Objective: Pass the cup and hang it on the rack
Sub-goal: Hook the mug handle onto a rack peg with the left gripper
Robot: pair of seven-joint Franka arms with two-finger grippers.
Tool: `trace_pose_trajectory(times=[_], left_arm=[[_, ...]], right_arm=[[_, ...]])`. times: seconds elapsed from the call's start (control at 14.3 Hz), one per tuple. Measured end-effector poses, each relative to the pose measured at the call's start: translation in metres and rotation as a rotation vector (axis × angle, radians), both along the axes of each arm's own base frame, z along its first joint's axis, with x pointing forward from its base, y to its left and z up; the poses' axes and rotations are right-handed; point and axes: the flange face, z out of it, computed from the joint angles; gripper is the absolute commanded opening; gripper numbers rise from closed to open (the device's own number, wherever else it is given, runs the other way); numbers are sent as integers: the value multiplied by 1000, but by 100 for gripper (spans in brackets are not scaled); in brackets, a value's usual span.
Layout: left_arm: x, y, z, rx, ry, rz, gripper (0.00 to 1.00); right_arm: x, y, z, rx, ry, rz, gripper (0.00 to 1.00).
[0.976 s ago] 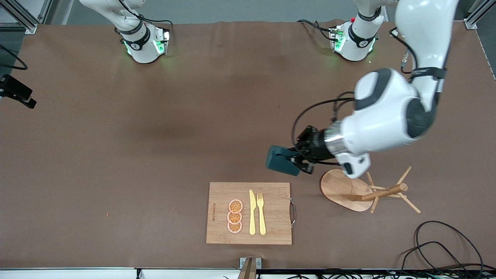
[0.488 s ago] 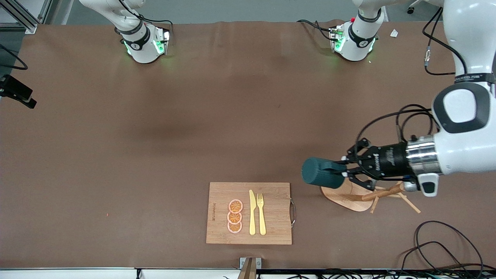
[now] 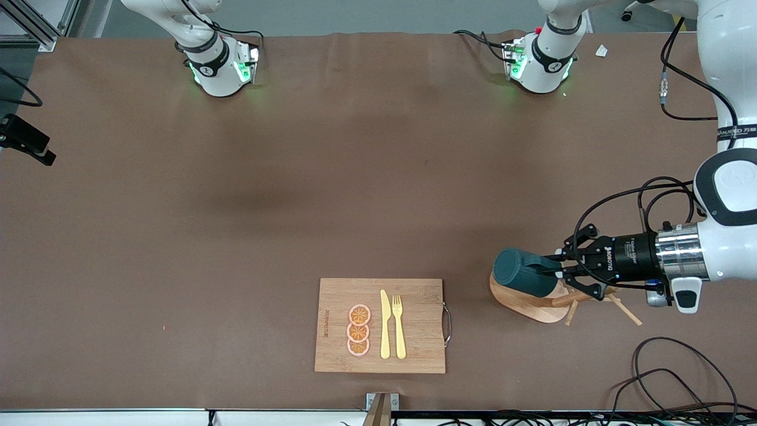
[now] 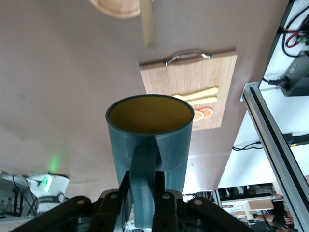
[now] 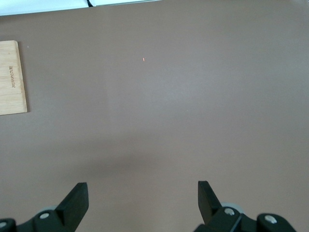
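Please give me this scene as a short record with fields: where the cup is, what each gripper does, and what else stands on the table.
cup: the cup lies on its side in the air over the rack's base, held by its handle
left gripper: the left gripper is shut on the cup's handle
right gripper: the right gripper is open and holds nothing, over bare table; this arm waits
rack: the rack stands at the left arm's end of the table, no cup on its pegs
other things: cutting board with a knife, a fork and orange slices
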Motion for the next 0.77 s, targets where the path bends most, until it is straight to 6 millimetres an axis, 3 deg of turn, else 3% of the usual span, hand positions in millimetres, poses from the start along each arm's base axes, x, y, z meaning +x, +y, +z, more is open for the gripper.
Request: trace_pose_trajectory(times=[0.35, 0.77], left_arm=[[6, 37, -24, -1, -26, -10, 1], [8, 67, -34, 24, -51, -11, 2]], right_arm=[[0, 0, 0, 0, 0, 0, 100], [0, 0, 0, 0, 0, 1, 100]])
